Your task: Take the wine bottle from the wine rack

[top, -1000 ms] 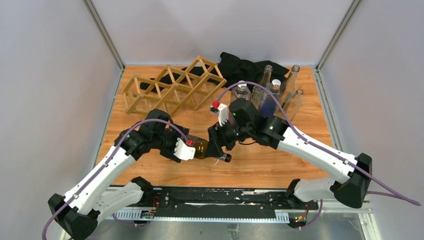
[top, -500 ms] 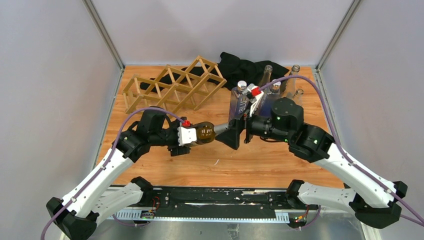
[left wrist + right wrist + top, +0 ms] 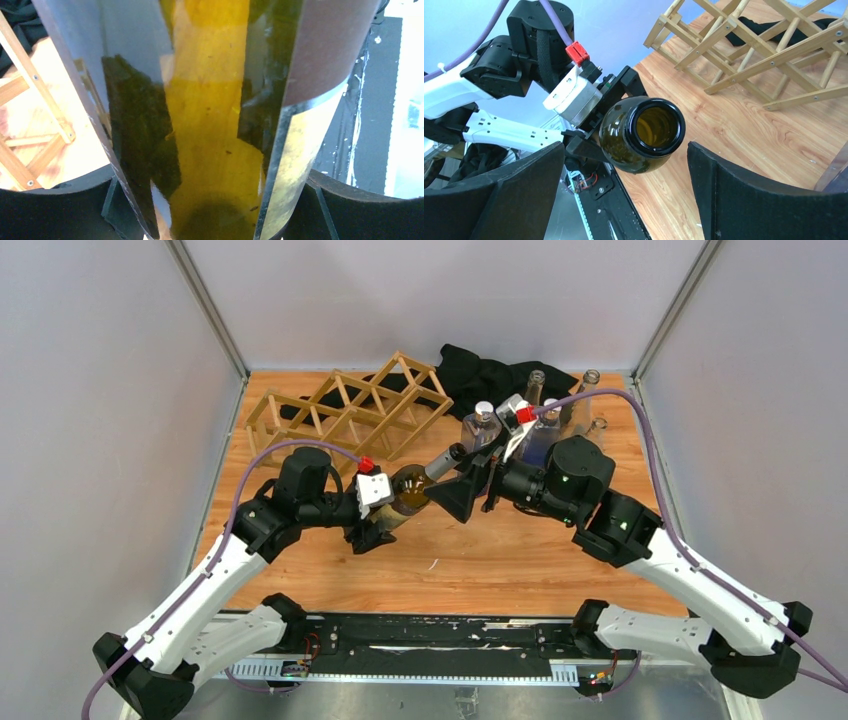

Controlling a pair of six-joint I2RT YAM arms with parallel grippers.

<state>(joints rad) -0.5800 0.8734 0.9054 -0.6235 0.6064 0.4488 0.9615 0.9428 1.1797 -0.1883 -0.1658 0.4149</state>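
Wood-grain surface (image 3: 560, 570) between grey walls carries the wine rack (image 3: 350, 415) at eleven o'clock. At five o'clock from it, near the centre, the brown wine bottle (image 3: 410, 490) hangs clear of the slats, neck toward two o'clock, its body clamped in the left tool (image 3: 388, 508). Facing it, the right tool (image 3: 452, 485) stands wide open, fingers either side of the mouth without touching. Removal looks done; only passing the bottle to the right tool and setting it down may remain.
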